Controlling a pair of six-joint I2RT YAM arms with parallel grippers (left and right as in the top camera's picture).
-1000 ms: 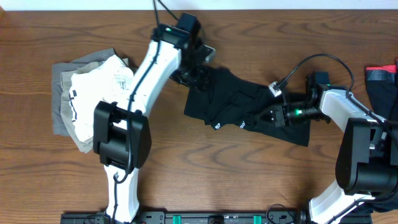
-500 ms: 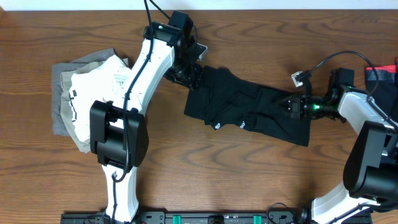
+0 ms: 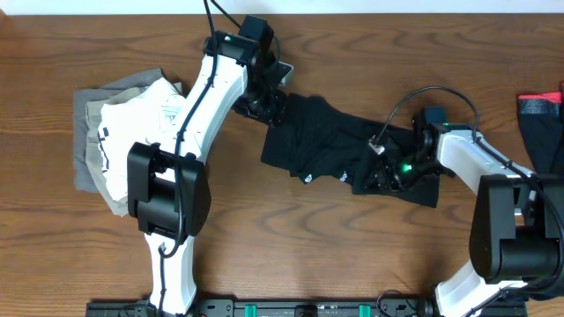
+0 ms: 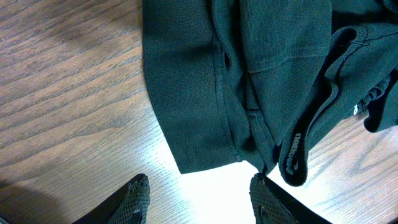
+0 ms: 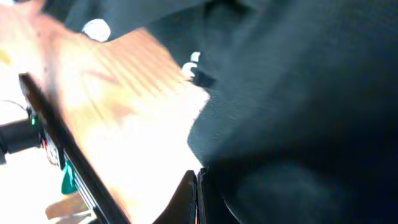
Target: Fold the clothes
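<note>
A black garment (image 3: 326, 141) lies crumpled and spread across the middle of the wooden table. My left gripper (image 3: 271, 104) hovers at its upper left corner, open and empty. In the left wrist view its fingers (image 4: 199, 186) straddle bare wood just short of the garment's hem (image 4: 205, 74). My right gripper (image 3: 381, 173) lies low over the right half of the garment. In the right wrist view its fingers (image 5: 196, 180) are pressed together beside the dark cloth (image 5: 298, 93). No cloth shows between them.
A pile of folded grey and white clothes (image 3: 123, 132) sits at the left. A dark garment with a red band (image 3: 539, 110) lies at the right edge. Bare wood (image 3: 308, 238) lies in front of the black garment.
My right gripper drew back to the right, then swung left and forward over the garment. The left gripper shifted slightly left a second ago, then held still. The garment's front edge now bulges forward near my right gripper.
</note>
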